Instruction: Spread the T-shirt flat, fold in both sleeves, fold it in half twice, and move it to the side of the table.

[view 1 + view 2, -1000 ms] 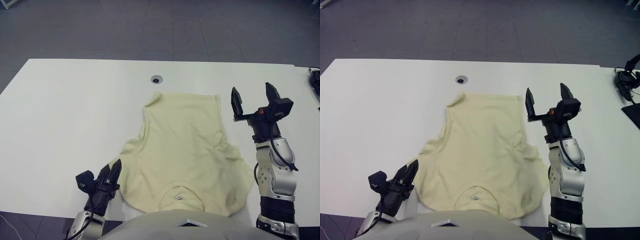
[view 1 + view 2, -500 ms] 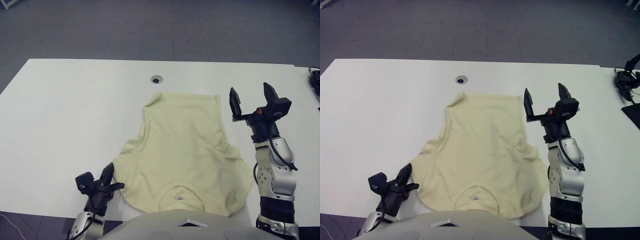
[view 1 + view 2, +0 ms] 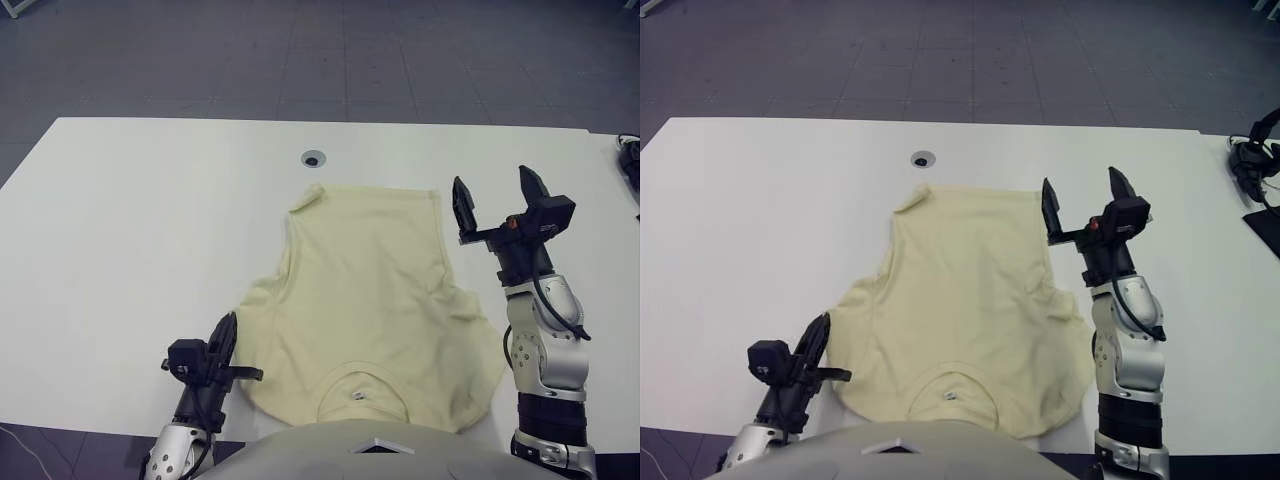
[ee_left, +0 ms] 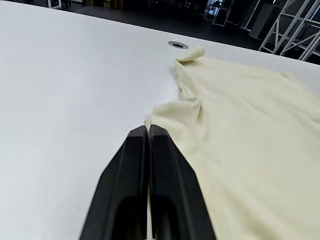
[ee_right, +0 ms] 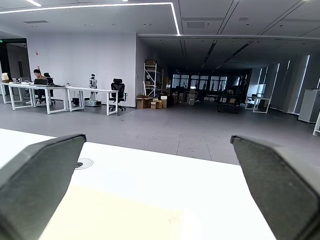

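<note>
The T-shirt (image 3: 370, 300) is laid on the tabletop (image 3: 150, 220), its left sleeve (image 4: 177, 107) bunched beside the pressed-together left tool (image 4: 145, 131), the right tool (image 3: 492, 182) spread near its other edge; the cloth could be dragged askew if pinched unevenly.

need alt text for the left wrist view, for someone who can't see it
The left gripper, its two black fingers pressed shut, points across the white table at the bunched sleeve of a pale yellow T-shirt. The shirt lies spread on the table, with one far corner curled up beside a round hole in the tabletop.
</note>
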### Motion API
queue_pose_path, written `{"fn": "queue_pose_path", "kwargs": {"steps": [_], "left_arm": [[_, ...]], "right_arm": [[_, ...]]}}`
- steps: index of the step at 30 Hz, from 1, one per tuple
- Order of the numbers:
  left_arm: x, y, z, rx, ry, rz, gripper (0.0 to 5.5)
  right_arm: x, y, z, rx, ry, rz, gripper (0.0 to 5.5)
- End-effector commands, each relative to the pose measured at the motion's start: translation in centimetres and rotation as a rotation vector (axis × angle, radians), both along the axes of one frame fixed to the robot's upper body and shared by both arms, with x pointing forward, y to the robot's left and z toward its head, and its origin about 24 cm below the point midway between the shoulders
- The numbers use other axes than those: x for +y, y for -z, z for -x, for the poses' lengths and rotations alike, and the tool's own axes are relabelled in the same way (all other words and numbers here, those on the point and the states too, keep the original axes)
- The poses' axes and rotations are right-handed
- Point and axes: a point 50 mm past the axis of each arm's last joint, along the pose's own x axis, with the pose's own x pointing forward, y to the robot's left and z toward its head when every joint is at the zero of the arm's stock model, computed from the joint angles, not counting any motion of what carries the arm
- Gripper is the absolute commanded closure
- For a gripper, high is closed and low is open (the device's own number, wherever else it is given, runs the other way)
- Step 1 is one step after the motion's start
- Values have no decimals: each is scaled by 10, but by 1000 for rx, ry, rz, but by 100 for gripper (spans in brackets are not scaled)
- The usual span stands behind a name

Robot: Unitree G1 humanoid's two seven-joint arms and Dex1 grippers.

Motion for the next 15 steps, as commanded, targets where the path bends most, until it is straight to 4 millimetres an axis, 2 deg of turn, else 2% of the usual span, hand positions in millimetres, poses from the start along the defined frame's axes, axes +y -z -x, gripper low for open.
{"fn": "queue_pose_path", "kwargs": {"steps": [1, 8, 15], "left_arm": [[-8, -5, -2, -63, 108, -107, 548], [-35, -2, -1, -121, 373, -230, 548], [-45, 2, -1, -149, 522, -306, 548]], "right_arm": [[0, -1, 0, -2, 2, -1, 10], [2, 1, -1, 0, -3, -1, 10], [3, 2, -1, -1, -10, 1, 10]]}}
